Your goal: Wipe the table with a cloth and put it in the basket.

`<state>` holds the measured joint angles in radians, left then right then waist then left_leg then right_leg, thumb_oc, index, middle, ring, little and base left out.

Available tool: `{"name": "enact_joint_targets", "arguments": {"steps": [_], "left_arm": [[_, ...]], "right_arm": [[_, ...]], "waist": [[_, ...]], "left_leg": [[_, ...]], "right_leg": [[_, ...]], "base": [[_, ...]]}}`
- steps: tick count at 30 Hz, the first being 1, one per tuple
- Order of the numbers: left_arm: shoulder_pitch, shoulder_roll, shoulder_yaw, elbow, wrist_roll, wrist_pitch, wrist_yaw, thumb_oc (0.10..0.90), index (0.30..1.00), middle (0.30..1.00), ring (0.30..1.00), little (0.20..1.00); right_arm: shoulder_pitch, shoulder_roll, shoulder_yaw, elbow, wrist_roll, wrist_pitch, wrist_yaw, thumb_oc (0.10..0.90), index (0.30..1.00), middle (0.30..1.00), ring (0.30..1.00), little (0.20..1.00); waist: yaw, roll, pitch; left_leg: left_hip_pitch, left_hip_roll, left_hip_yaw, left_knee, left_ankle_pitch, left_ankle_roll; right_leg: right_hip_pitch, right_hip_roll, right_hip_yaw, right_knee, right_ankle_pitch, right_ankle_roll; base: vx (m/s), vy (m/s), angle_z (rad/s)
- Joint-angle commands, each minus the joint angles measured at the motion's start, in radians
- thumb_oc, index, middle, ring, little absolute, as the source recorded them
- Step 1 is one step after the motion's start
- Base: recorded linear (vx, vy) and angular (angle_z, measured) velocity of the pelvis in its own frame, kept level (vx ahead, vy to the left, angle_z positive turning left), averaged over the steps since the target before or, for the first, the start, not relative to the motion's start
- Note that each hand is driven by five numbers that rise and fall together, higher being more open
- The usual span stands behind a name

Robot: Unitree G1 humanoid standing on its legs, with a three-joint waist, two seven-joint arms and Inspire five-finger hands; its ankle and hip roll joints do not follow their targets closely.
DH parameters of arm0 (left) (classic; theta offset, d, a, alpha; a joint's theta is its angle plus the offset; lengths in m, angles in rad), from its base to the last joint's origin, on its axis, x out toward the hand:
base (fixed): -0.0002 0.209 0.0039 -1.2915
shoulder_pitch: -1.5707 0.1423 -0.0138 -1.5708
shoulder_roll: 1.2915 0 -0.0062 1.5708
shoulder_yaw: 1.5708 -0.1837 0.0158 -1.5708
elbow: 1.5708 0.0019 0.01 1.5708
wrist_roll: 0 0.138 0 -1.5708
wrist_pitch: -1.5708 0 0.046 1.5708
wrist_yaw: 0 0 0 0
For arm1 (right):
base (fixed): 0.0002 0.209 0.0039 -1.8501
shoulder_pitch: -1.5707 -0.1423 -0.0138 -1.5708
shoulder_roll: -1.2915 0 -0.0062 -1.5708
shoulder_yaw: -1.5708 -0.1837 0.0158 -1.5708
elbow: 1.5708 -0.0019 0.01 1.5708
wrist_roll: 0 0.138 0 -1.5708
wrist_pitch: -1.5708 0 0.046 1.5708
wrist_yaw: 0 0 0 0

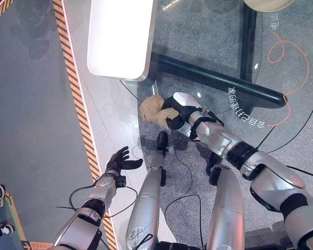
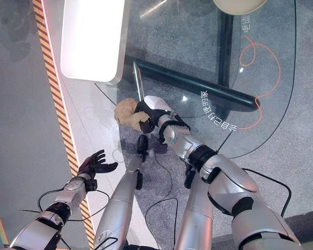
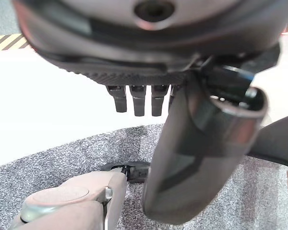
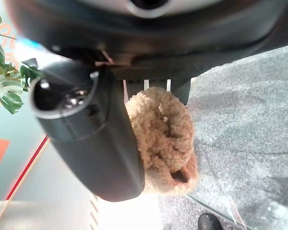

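Nearest the head camera, the right arm reaches forward over the glass table (image 1: 281, 47), and its right hand (image 1: 180, 112) closes on the cloth (image 1: 152, 109) near the table's near-left edge. The right wrist view shows the thumb (image 4: 93, 143) pressed against a bunched tan wad of cloth (image 4: 165, 139), with the fingers wrapped round it from the far side; the hand thus grips the cloth, which rests on or just above the glass, contact not being resolvable. The left hand (image 1: 120, 161) hangs off the table to the left, above the floor beside the striped tape (image 1: 75, 88), its fingers spread and empty. A white panel (image 1: 120, 36) lies at the table's far-left part, and the rim of a pale round object (image 1: 268, 4), possibly the basket, shows at the far edge. The cloth appears thick, looped and fluffy; it is judged light, soft and fully compliant, not fragile, and unlikely to slip once compressed. Being bunched, it offers little flat wiping area, so pressing it down under the palm should serve better than a fingertip pinch. A hold through the middle of the wad seems safest, as loose corners may trail or snag on the table edge during transfer.
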<state>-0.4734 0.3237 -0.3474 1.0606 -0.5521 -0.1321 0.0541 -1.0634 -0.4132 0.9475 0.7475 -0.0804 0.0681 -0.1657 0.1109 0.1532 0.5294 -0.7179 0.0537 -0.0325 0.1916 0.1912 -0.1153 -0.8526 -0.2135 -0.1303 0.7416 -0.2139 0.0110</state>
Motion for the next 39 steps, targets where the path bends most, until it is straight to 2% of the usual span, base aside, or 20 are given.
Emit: {"name": "enact_joint_targets", "arguments": {"steps": [1, 4, 5, 13, 14, 15, 18, 19, 28, 37, 38, 39], "left_arm": [[-0.028, 0.038, -0.051, 0.046, 0.002, -0.009, 0.000, 0.800, 0.900, 0.900, 0.900, 0.900], [-0.026, 0.033, -0.054, 0.055, -0.003, -0.018, 0.002, 0.800, 0.900, 0.900, 0.900, 0.900], [-0.022, 0.031, -0.055, 0.058, -0.003, -0.023, 0.002, 0.800, 0.900, 0.900, 0.900, 0.900], [0.001, 0.037, -0.057, 0.060, -0.009, -0.037, 0.004, 0.800, 0.900, 0.900, 0.900, 0.900], [0.003, 0.038, -0.058, 0.059, -0.011, -0.038, 0.004, 0.800, 0.900, 0.900, 0.900, 0.900], [0.017, 0.037, -0.063, 0.061, -0.013, -0.042, 0.003, 0.800, 0.900, 0.900, 0.900, 0.900], [0.014, 0.039, -0.060, 0.062, -0.020, -0.050, 0.008, 0.800, 0.900, 0.900, 0.900, 0.900], [0.026, 0.041, -0.064, 0.060, -0.025, -0.049, 0.008, 0.800, 0.900, 0.900, 0.900, 0.900], [0.046, 0.072, -0.057, 0.041, -0.046, -0.050, 0.018, 0.800, 0.900, 0.900, 0.900, 0.900], [0.046, 0.098, -0.056, 0.029, -0.064, -0.044, 0.015, 0.800, 0.900, 0.900, 0.900, 0.900], [0.034, 0.106, -0.051, 0.026, -0.068, -0.040, 0.015, 0.800, 0.900, 0.900, 0.900, 0.900], [0.030, 0.111, -0.049, 0.028, -0.070, -0.035, 0.016, 0.800, 0.900, 0.900, 0.900, 0.900]], "right_arm": [[-0.094, 0.065, -0.038, -0.061, -0.005, -0.065, -0.171, 0.100, 0.300, 0.300, 0.300, 0.200], [-0.105, 0.058, -0.075, -0.031, 0.010, -0.056, -0.266, 0.100, 0.300, 0.300, 0.300, 0.200], [-0.112, 0.053, -0.092, -0.017, 0.030, -0.051, -0.331, 0.100, 0.300, 0.300, 0.300, 0.200], [-0.167, -0.023, -0.244, 0.074, 0.133, -0.073, -0.563, 0.100, 0.300, 0.300, 0.300, 0.200], [-0.170, -0.031, -0.253, 0.080, 0.144, -0.075, -0.576, 0.100, 0.300, 0.300, 0.300, 0.200], [-0.162, -0.041, -0.266, 0.091, 0.157, -0.077, -0.593, 0.100, 0.300, 0.300, 0.300, 0.200], [-0.180, -0.076, -0.296, 0.126, 0.191, -0.079, -0.636, 0.100, 0.300, 0.300, 0.300, 0.200], [-0.167, -0.090, -0.309, 0.139, 0.209, -0.085, -0.642, 0.100, 0.300, 0.300, 0.300, 0.200], [-0.126, -0.204, -0.443, 0.278, 0.374, -0.145, -0.723, 0.100, 0.300, 0.300, 0.300, 0.200], [-0.100, -0.294, -0.541, 0.449, 0.388, -0.155, -0.784, 0.100, 0.300, 0.300, 0.300, 0.200], [-0.099, -0.309, -0.556, 0.459, 0.397, -0.155, -0.791, 0.100, 0.300, 0.300, 0.300, 0.200], [-0.085, -0.321, -0.576, 0.490, 0.405, -0.170, -0.794, 0.100, 0.300, 0.300, 0.300, 0.200]], "waist": [[-0.002, 0.047, -0.009], [-0.003, 0.049, -0.009], [-0.003, 0.050, -0.009], [-0.004, 0.049, -0.009], [-0.004, 0.048, -0.009], [-0.005, 0.046, -0.009], [-0.009, 0.043, -0.009], [-0.010, 0.040, -0.009], [-0.019, 0.026, -0.009], [-0.027, 0.018, -0.009], [-0.030, 0.015, -0.009], [-0.033, 0.010, -0.009]], "left_leg": [[-0.016, -0.072, 0.057, 0.150, -0.137, 0.064], [-0.017, -0.069, 0.059, 0.150, -0.136, 0.065], [-0.017, -0.067, 0.060, 0.150, -0.136, 0.066], [-0.031, -0.057, 0.055, 0.170, -0.147, 0.074], [-0.033, -0.056, 0.055, 0.173, -0.149, 0.075], [-0.011, -0.055, 0.053, 0.184, -0.180, 0.071], [-0.041, -0.052, 0.057, 0.182, -0.157, 0.080], [-0.020, -0.051, 0.054, 0.193, -0.188, 0.076], [-0.047, -0.040, 0.055, 0.217, -0.211, 0.086], [-0.064, -0.034, 0.052, 0.236, -0.226, 0.096], [-0.094, -0.032, 0.055, 0.230, -0.197, 0.103], [-0.097, -0.031, 0.053, 0.231, -0.198, 0.104]], "right_leg": [[0.067, -0.002, 0.000, -0.297, 0.180, 0.038], [0.066, -0.001, 0.001, -0.296, 0.181, 0.038], [0.065, -0.001, 0.002, -0.295, 0.182, 0.037], [0.052, 0.009, 0.005, -0.273, 0.179, 0.037], [0.050, 0.010, 0.006, -0.272, 0.179, 0.037], [0.068, 0.011, 0.013, -0.255, 0.148, 0.044], [0.042, 0.017, 0.008, -0.265, 0.175, 0.035], [0.059, 0.018, 0.015, -0.248, 0.143, 0.043], [0.034, 0.021, 0.010, -0.229, 0.132, 0.045], [0.023, 0.026, 0.009, -0.221, 0.129, 0.049], [-0.002, 0.026, 0.001, -0.233, 0.160, 0.040], [-0.003, 0.029, 0.001, -0.233, 0.160, 0.041]], "base": [[0.00, 0.000, 0.00], [0.00, 0.000, 0.00], [0.00, 0.000, 0.00], [0.00, 0.000, 0.00], [0.08, -0.014, 0.00], [0.08, -0.011, 0.00], [-0.02, 0.004, 0.00], [0.07, -0.005, -0.01], [0.01, -0.001, 0.00], [-0.01, -0.002, 0.00], [-0.07, -0.025, -0.01], [0.00, 0.000, 0.00]]}}
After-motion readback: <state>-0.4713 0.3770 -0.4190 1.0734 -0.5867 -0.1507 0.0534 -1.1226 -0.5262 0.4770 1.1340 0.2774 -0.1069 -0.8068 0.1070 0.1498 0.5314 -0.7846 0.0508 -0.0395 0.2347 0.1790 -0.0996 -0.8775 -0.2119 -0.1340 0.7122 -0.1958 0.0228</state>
